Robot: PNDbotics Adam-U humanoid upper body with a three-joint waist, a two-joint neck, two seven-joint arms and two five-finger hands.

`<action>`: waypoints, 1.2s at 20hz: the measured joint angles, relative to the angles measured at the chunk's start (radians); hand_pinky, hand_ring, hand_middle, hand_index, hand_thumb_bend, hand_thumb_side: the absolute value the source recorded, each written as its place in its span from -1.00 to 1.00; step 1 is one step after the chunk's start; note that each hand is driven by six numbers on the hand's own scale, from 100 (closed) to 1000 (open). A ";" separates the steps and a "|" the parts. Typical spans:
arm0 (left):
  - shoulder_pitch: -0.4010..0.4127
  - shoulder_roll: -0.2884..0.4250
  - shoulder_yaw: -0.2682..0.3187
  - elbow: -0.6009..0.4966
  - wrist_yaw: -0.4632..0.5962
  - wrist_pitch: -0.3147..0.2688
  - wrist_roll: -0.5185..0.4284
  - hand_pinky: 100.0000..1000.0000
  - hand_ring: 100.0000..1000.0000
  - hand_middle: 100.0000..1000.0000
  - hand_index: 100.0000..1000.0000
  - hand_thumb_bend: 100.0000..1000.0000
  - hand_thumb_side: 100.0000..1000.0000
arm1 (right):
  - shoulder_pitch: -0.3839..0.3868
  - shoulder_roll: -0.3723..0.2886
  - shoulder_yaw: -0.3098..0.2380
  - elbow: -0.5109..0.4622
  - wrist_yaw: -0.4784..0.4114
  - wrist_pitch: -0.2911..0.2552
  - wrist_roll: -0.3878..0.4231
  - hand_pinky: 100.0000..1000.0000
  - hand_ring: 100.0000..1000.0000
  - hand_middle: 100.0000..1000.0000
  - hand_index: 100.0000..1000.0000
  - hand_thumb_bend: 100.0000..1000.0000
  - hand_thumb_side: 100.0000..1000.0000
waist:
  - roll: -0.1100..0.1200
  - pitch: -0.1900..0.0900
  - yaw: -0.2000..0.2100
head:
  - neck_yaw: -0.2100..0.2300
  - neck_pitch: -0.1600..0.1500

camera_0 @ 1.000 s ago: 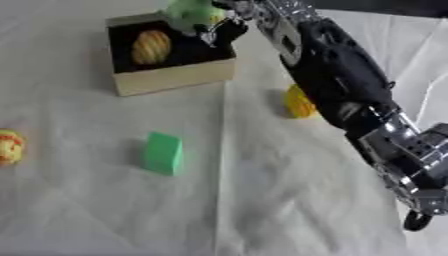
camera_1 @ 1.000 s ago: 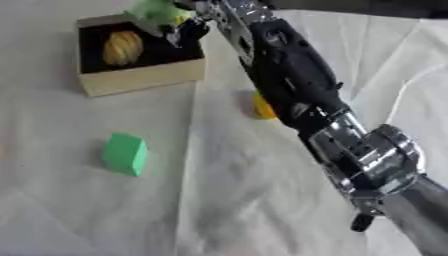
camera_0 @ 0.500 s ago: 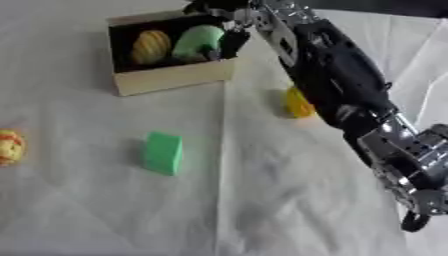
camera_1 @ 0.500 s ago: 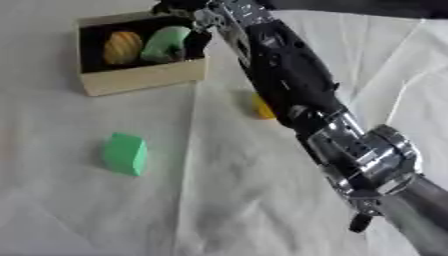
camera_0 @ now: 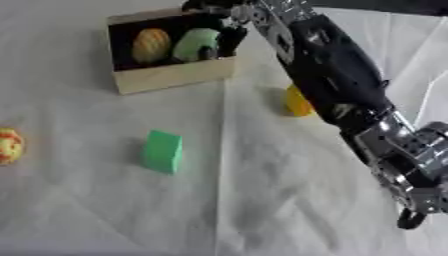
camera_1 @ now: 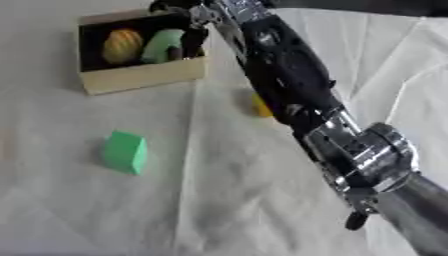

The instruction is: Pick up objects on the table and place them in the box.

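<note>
A shallow cardboard box point(camera_0: 171, 76) with a dark inside stands at the back, left of centre. In it lie a yellow-orange oval thing point(camera_0: 150, 45) and a pale green thing point(camera_0: 196, 44), side by side. My right hand point(camera_0: 225, 39) reaches in from the right over the box's right end. It is open, and its fingers hang beside the pale green thing. On the cloth lie a green block point(camera_0: 164, 151), a yellow thing point(camera_0: 297, 101) half hidden behind my right arm, and an orange-and-yellow ball point(camera_0: 9, 145) at the left edge. The left hand does not show.
A creased white cloth point(camera_0: 245, 200) covers the table. My right arm point(camera_1: 297, 85) stretches diagonally from the lower right corner to the box and crosses the right half of the scene.
The pale green thing was held above the box a second ago. It went down into the box and now lies there, let go by the right hand.
</note>
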 measured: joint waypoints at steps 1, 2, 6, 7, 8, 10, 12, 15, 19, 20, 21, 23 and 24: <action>0.000 0.000 0.000 0.000 0.000 0.000 0.000 0.66 0.60 0.47 0.58 -1.00 0.25 | 0.000 0.001 -0.003 -0.008 -0.006 0.003 -0.003 0.69 1.00 0.84 1.00 -0.81 -0.64 | 0.000 0.000 0.000 | 0.000 0.000; 0.000 0.000 0.000 0.000 0.000 0.001 0.000 0.66 0.60 0.47 0.58 -1.00 0.25 | 0.000 0.001 -0.004 -0.016 -0.013 0.007 -0.006 0.67 0.99 0.82 1.00 -0.86 -0.69 | 0.000 0.000 0.000 | 0.000 0.000; 0.000 0.000 0.000 0.000 0.000 0.002 0.001 0.66 0.60 0.47 0.58 -1.00 0.25 | 0.000 -0.001 -0.017 -0.065 -0.049 0.030 -0.015 0.65 0.95 0.80 1.00 -0.92 -0.71 | 0.000 0.000 -0.003 | 0.001 0.001; 0.000 0.000 0.000 0.000 0.000 0.002 0.001 0.66 0.60 0.47 0.58 -1.00 0.25 | -0.001 -0.004 -0.022 -0.082 -0.062 0.036 -0.016 0.65 0.94 0.79 1.00 -0.91 -0.72 | 0.000 0.000 -0.004 | 0.002 0.001; 0.001 0.000 0.000 0.000 0.000 0.002 0.001 0.66 0.60 0.47 0.58 -1.00 0.25 | -0.002 -0.010 -0.025 -0.101 -0.076 0.043 -0.016 0.65 0.94 0.79 1.00 -0.91 -0.72 | 0.000 -0.001 -0.007 | 0.004 0.003; 0.002 0.000 0.000 0.000 0.000 0.003 0.001 0.66 0.60 0.47 0.58 -1.00 0.25 | -0.007 -0.031 -0.028 -0.142 -0.105 0.052 -0.012 0.64 0.94 0.79 1.00 -0.91 -0.74 | 0.000 -0.001 -0.011 | 0.008 0.010; 0.002 0.000 0.000 0.000 0.000 0.003 0.001 0.66 0.60 0.47 0.58 -1.00 0.24 | -0.010 -0.064 -0.030 -0.184 -0.143 0.059 -0.004 0.64 0.94 0.79 1.00 -0.90 -0.75 | 0.000 -0.003 -0.014 | 0.013 0.014; 0.003 0.000 0.000 0.000 0.000 0.003 0.001 0.66 0.60 0.47 0.58 -1.00 0.24 | -0.007 -0.124 -0.030 -0.244 -0.208 0.063 0.018 0.65 0.94 0.79 1.00 -0.88 -0.73 | 0.000 -0.008 -0.020 | 0.019 0.019; 0.005 0.001 0.000 0.000 -0.002 0.004 0.002 0.66 0.60 0.47 0.58 -1.00 0.24 | 0.030 -0.223 -0.022 -0.317 -0.291 0.058 0.053 0.65 0.93 0.77 1.00 -0.83 -0.64 | 0.000 -0.012 -0.028 | 0.030 0.027; 0.005 0.001 0.000 0.000 -0.003 0.004 0.003 0.66 0.60 0.47 0.58 -1.00 0.24 | 0.043 -0.251 -0.019 -0.336 -0.313 0.056 0.062 0.65 0.93 0.76 1.00 -0.83 -0.62 | 0.000 -0.013 -0.032 | 0.033 0.027; 0.005 0.002 0.000 0.000 -0.005 0.004 0.003 0.66 0.61 0.48 0.58 -1.00 0.24 | 0.059 -0.280 -0.015 -0.354 -0.335 0.053 0.070 0.65 0.92 0.74 1.00 -0.79 -0.57 | 0.000 -0.013 -0.034 | 0.036 0.027; 0.009 0.003 0.001 0.000 -0.006 0.003 0.004 0.66 0.61 0.48 0.58 -1.00 0.24 | 0.095 -0.340 -0.006 -0.390 -0.376 0.046 0.087 0.65 0.92 0.72 0.98 -0.76 -0.52 | 0.000 -0.014 -0.043 | 0.043 0.027; 0.011 0.006 0.001 0.000 -0.006 0.002 0.004 0.66 0.61 0.48 0.58 -1.00 0.24 | 0.115 -0.371 -0.001 -0.406 -0.397 0.042 0.096 0.65 0.91 0.72 0.96 -0.76 -0.50 | 0.000 -0.014 -0.047 | 0.045 0.027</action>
